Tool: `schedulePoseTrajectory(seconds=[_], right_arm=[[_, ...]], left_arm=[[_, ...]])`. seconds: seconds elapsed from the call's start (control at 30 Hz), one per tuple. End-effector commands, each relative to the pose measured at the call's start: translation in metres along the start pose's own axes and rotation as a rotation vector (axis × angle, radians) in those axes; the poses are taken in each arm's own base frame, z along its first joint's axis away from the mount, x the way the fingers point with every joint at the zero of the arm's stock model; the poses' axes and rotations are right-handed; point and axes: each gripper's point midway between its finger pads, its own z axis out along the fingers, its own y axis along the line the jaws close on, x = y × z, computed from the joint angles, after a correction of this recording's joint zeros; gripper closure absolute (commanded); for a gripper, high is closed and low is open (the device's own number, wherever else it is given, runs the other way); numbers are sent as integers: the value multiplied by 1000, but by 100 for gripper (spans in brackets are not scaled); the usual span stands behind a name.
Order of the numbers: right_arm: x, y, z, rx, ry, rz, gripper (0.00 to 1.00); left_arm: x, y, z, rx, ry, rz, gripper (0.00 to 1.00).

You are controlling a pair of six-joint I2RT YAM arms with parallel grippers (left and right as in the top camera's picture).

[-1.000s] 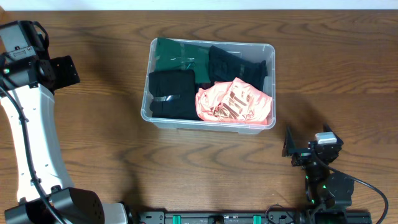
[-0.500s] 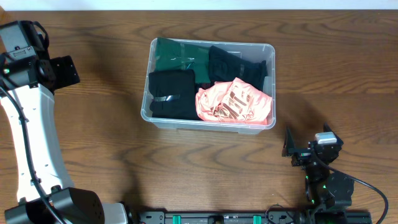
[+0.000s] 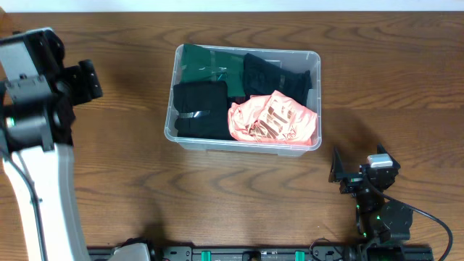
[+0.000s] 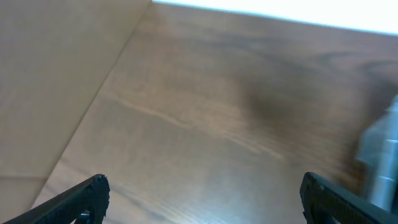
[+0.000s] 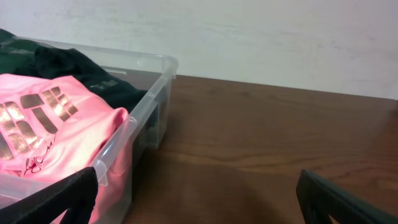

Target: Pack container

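Clear container (image 3: 217, 143) holds folded clothes (image 3: 270, 119).

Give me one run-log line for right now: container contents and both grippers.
container: holds clothes | left gripper: open, empty, over table | right gripper: open, empty, apart from container

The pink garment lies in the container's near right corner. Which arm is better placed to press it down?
Right. The right pincer sits just off that corner of the container, its camera facing the pink garment. The left pincer is farther, beyond the opposite side.
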Motion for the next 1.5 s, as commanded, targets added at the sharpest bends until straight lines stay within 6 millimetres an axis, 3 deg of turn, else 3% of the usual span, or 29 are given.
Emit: schedulePoseTrajectory(seconds=[0.0,0.2,0.47,0.83,1.17,1.47], right_arm=[[0,0,0,-5,-6,-16,1],[0,0,0,-4,-6,-16,1],[0,0,0,-4,-6,-16,1],[0,0,0,-4,-6,-16,1],[0,0,0,-4,-6,-16,1],[0,0,0,-4,-6,-16,1]], left_arm=[[-3,-12,-29,34,-73,30,2],[-19,-17,-62,90,-269,-120,2],[-7,-38,-69,249,-491,-207,2],[56,-67,-66,384,-700,-205,2],[111,-79,-51,446,-717,-231,2],[142,-80,-39,469,-759,-283,2]])
